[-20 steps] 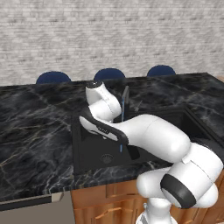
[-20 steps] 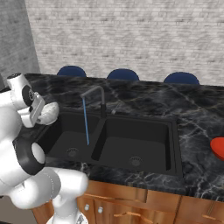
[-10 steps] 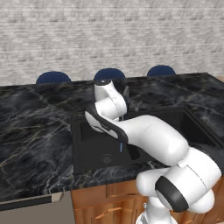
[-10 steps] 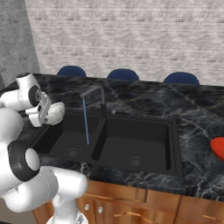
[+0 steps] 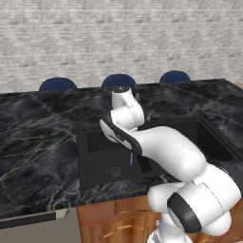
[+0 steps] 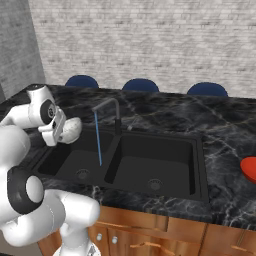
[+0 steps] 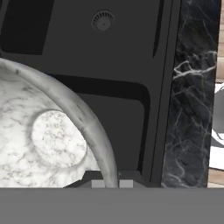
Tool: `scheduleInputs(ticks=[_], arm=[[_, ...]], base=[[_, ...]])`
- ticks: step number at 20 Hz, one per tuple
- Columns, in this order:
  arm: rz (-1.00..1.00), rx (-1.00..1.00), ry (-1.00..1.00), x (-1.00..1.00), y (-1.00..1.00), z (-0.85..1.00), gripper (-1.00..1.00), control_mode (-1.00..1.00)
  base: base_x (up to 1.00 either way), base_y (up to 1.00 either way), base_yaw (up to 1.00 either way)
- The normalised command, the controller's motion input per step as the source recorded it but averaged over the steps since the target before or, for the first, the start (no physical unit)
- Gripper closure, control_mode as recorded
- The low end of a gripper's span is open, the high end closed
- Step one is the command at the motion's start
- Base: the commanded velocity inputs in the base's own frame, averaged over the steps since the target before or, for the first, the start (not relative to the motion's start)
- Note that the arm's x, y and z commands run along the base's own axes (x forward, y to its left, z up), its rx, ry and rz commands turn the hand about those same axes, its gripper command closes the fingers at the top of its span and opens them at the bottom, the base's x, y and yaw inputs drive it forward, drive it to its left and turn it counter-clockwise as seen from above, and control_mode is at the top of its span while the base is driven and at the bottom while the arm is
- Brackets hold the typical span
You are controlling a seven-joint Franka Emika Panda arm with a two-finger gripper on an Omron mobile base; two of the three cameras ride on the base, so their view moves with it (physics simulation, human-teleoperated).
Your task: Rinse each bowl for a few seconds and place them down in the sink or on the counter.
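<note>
In the right base view my gripper holds a small white bowl over the left edge of the black sink, a little left of the faucet and its thin blue water stream. In the hand view the bowl, white with grey speckles inside, fills the left side. The gripper is shut on its rim, above the sink and a round drain. In the left base view my arm reaches across the sink and hides the bowl.
Black marble counter surrounds the sink, with a broad stretch to its left. A red object lies on the counter at the far right. Blue chair backs stand behind the counter, in front of a brick wall.
My hand has carried the bowl from over the left counter edge to the right, toward the faucet and water stream. The water keeps running.
</note>
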Motion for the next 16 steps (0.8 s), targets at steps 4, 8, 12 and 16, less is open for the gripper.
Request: scheduleInputs(ticks=[4, 8, 12, 16], arm=[[0.00, 0.00, 0.01, 0.14, -0.19, -0.11, 1.00, -1.00], [0.00, 0.00, 0.01, 0.11, -0.25, -0.07, 1.00, -1.00], [0.00, 0.00, 0.01, 0.14, -0.23, -0.09, 1.00, -1.00], [0.00, 0.00, 0.00, 0.14, -0.08, -0.15, 1.00, -1.00]], base=[[0.00, 0.00, 0.00], [0.00, 0.00, 0.00], [0.00, 0.00, 0.00], [0.00, 0.00, 0.00]])
